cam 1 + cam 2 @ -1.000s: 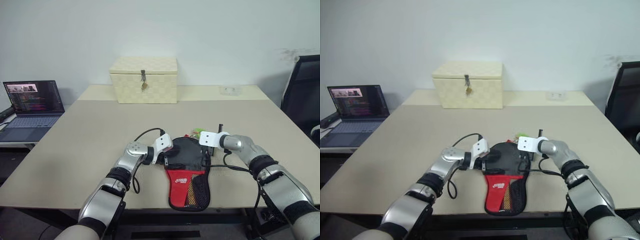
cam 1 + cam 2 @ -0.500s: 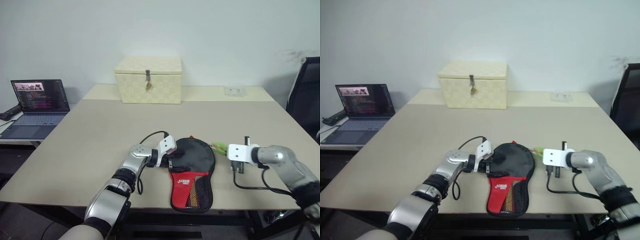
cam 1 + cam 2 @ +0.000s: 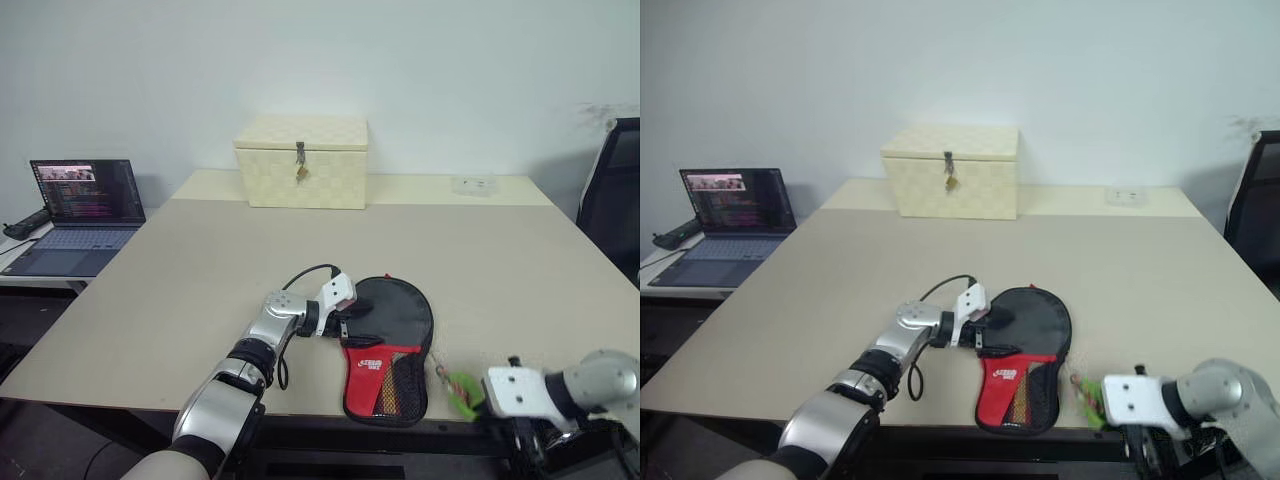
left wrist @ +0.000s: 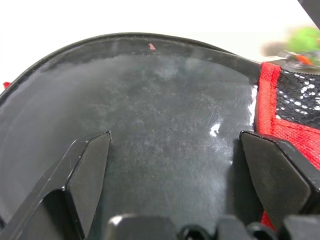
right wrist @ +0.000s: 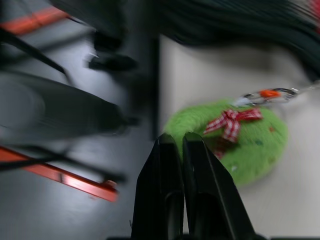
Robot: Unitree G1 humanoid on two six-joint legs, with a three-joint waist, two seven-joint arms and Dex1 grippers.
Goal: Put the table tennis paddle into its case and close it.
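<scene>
your left end effector (image 3: 345,322) rests over the round black end of the soft paddle-shaped black fabric case with the red logo panel and mesh pocket (image 3: 385,345), which lies flat near the front edge of the pale beige bench (image 3: 200,270). its two black fingers (image 4: 87,167) stand spread wide, released, one on each side of a glossy black surface, and whether that sheen belongs to the case or to the paddle's rubber face you cannot tell. the table tennis paddle itself cannot be picked out apart from the case. your right end effector (image 5: 182,150) sits low at the front right corner of the bench with its fingers clenched tight together; its tips lie just beside a small fluffy green charm with a red-and-white checked bow (image 5: 240,135), and whether anything is pinched between them you cannot tell. that charm lies near the bench's front edge, just to the right of the case's mesh end. a cream woven box with a metal latch (image 3: 301,161) stands at the far side of the bench, and an open laptop (image 3: 75,205) sits on a lower surface off to your left.
</scene>
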